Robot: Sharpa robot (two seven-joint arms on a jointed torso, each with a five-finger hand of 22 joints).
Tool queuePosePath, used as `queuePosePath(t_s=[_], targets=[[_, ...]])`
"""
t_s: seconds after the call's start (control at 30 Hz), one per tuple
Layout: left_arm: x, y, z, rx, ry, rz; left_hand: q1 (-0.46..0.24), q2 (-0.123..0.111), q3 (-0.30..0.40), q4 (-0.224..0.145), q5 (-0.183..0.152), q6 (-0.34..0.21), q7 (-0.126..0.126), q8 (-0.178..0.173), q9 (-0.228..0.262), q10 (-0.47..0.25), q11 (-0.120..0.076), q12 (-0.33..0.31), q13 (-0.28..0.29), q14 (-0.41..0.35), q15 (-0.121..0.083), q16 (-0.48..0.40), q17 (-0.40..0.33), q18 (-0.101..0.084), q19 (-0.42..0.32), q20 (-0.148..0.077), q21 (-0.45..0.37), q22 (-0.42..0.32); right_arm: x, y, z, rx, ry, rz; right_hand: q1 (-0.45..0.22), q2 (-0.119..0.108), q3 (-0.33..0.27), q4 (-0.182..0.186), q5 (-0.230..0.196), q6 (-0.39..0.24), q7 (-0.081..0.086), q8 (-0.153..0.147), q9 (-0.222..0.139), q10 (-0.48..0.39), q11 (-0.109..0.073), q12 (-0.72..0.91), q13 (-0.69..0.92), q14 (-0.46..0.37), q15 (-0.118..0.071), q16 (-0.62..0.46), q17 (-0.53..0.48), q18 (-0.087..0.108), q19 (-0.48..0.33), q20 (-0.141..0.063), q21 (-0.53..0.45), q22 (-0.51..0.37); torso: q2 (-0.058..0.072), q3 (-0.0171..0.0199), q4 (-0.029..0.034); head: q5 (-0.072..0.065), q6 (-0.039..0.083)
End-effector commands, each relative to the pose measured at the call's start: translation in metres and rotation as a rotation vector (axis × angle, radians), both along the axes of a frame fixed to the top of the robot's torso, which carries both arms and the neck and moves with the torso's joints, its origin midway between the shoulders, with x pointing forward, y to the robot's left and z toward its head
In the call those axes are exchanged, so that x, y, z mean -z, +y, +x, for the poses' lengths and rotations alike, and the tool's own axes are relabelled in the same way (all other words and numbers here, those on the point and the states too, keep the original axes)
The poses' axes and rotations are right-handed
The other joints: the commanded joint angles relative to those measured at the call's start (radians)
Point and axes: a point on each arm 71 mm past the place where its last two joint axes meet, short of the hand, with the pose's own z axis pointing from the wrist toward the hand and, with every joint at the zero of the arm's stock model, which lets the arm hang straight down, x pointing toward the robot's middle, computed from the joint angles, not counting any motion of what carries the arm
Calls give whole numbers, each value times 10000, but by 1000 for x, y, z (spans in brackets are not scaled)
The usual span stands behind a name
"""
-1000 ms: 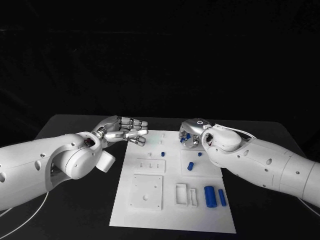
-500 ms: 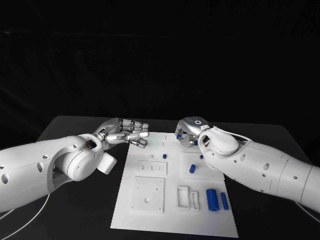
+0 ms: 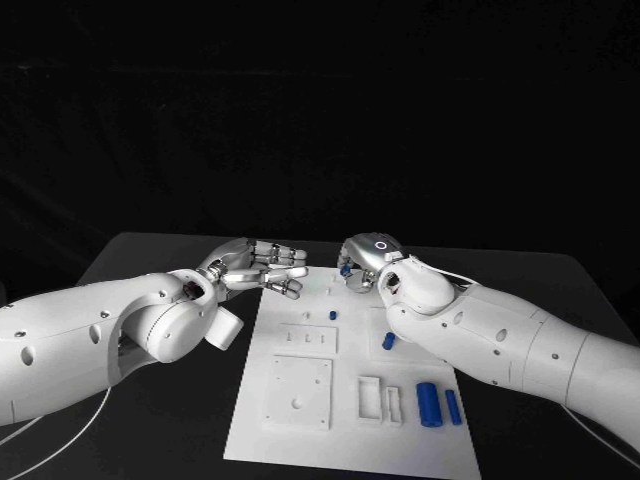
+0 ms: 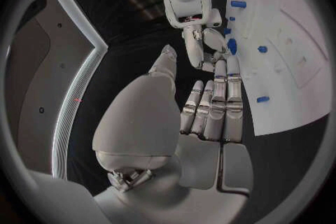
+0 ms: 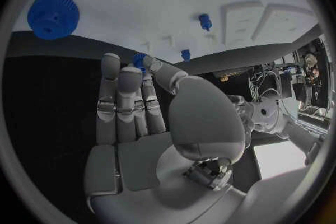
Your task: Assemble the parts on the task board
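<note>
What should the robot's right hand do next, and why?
Probably open the right hand to release the small blue part. The hand is low at the far end of the task board, and that part sits right at its fingers, already gripped.

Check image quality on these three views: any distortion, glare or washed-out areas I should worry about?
Head view: dark surround, the white task board is bright but its recesses and blue parts stay readable. Left wrist view: strong fisheye bend on the board's edge, left hand evenly lit. Right wrist view: the board reads pale and flat, the blue gear stays crisp; right hand shows soft highlights, no hard glare.
</note>
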Motion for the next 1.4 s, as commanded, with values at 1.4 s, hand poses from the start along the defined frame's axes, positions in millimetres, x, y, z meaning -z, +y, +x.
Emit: queuePosePath(t_s=[1.4], targets=[[-3, -14, -2, 330, -59, -116, -24, 74, 23, -206, -33, -6, 25, -7, -12, 62, -1, -10, -4, -123, 1, 65, 29, 177, -110, -7, 98, 6, 14, 11, 7, 74, 361, -120, -39, -35, 60, -43, 35, -88, 77, 43, -24, -73, 21, 22, 9, -20, -29, -85, -38, 77, 0, -17, -106, 203, 75, -145, 195, 56, 22]])
